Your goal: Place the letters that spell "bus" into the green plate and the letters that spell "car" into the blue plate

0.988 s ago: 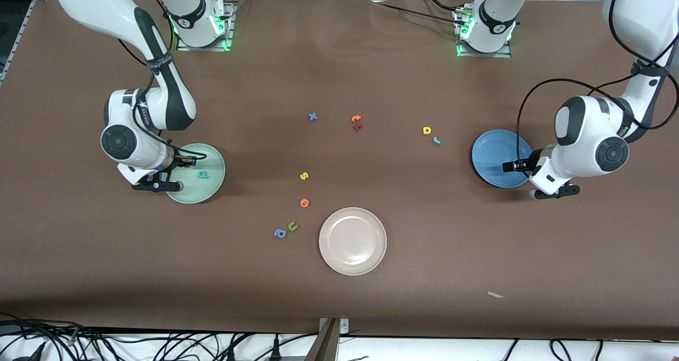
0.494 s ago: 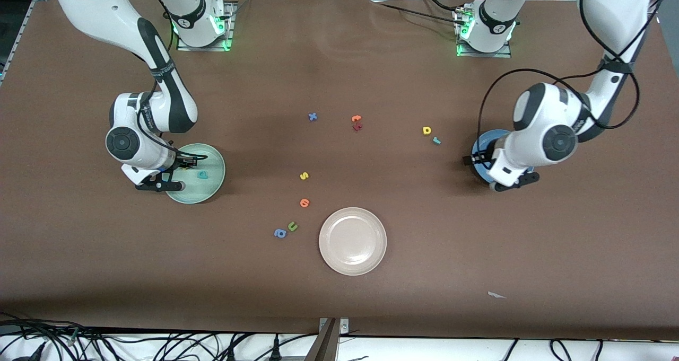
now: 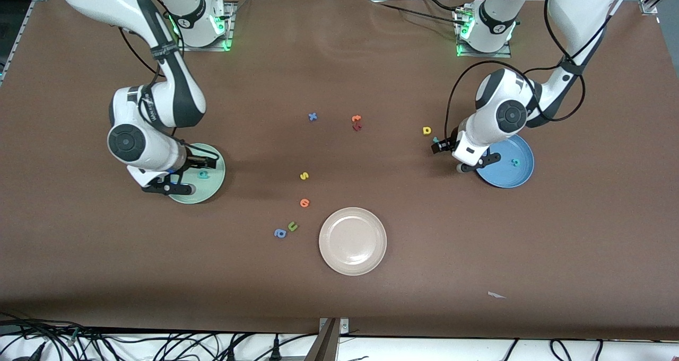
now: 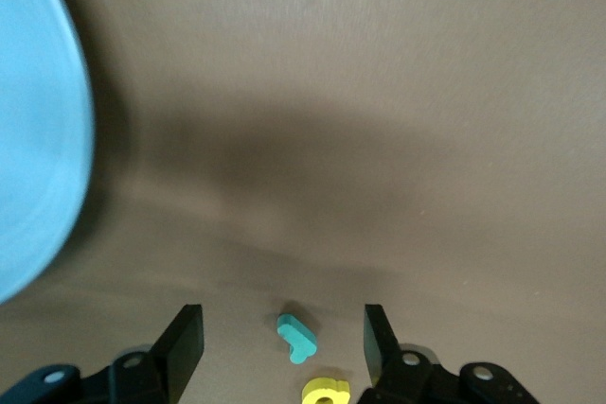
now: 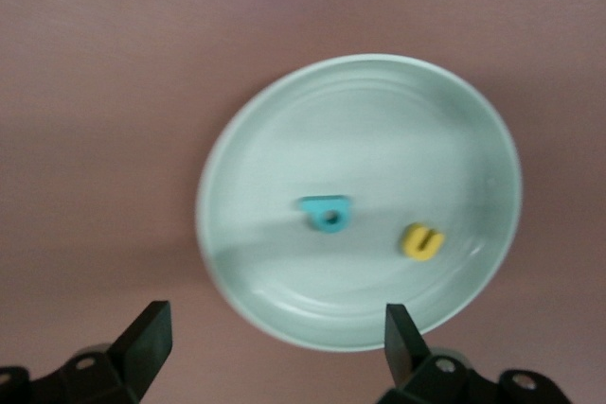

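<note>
Left gripper (image 4: 284, 347) spread, empty; swung off blue plate (image 3: 509, 162) since a second ago, now over teal r (image 4: 296, 338), yellow d (image 3: 427, 131) at its 11 o'clock. Teal c (image 3: 514, 163) left in blue plate. Right gripper (image 5: 275, 342) just sprang wide over green plate (image 5: 275, 130): yellow u (image 5: 421, 241) dropped beside teal b (image 5: 328, 214). Yellow s (image 3: 304, 176) still mid-table. Judged: r next.

1. The "b" (image 5: 328, 214) and "u" (image 5: 421, 241) lie in the green plate (image 3: 215, 183) at the right arm's end of the desk (image 3: 339, 297).
2. The "c" (image 3: 514, 162) lies in the blue plate (image 3: 522, 175) at the left arm's end.
3. The "r" (image 4: 297, 338) lies just beside the blocky letter (image 3: 427, 131), near the blue plate.
</note>
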Motion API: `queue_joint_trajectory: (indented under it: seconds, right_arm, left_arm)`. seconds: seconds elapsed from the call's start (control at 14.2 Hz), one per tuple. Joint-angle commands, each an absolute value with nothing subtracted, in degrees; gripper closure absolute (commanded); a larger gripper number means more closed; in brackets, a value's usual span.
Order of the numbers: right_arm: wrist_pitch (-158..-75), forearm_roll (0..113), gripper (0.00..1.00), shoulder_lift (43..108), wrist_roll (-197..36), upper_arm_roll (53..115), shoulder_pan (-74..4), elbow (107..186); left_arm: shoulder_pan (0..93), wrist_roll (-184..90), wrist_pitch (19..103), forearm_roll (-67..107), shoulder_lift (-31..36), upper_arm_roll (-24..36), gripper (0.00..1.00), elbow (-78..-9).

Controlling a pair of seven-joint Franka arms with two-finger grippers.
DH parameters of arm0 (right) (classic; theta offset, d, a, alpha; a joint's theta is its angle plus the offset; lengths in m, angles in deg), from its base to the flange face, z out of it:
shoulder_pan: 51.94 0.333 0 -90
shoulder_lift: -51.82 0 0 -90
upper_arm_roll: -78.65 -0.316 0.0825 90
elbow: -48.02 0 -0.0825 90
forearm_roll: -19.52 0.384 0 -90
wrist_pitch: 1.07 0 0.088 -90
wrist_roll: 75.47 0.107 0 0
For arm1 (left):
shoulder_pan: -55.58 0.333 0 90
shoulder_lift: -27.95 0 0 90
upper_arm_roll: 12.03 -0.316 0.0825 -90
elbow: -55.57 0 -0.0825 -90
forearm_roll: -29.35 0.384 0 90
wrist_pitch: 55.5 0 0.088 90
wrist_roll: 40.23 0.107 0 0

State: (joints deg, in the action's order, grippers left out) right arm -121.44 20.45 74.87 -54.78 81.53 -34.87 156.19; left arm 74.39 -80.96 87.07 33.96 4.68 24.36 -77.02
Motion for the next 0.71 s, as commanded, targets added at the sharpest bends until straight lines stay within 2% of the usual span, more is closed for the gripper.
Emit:
queue_joint_trajectory:
  seconds: [0.0,0.21,0.42,0.64]
  right_arm:
    - [-120.8,22.1,0.01,75.9,-41.1,76.2,-34.5,153.4]
    - [-124.6,25.0,0.01,79.5,-30.1,73.0,-33.4,150.6]
    - [-131.9,24.8,0.01,82.7,-18.6,72.5,-29.1,150.0]
    - [-139.4,24.2,0.01,85.2,-8.5,72.5,-25.9,149.9]
  left_arm:
    - [72.9,-82.5,88.5,33.7,4.3,24.5,0.30,-78.0]
    - [72.5,-82.8,88.5,33.8,4.0,24.5,0.40,-78.5]
    - [71.4,-82.8,88.6,34.3,4.0,24.4,0.48,-79.3]
    - [71.5,-83.3,88.6,37.9,4.0,24.4,0.50,-80.2]
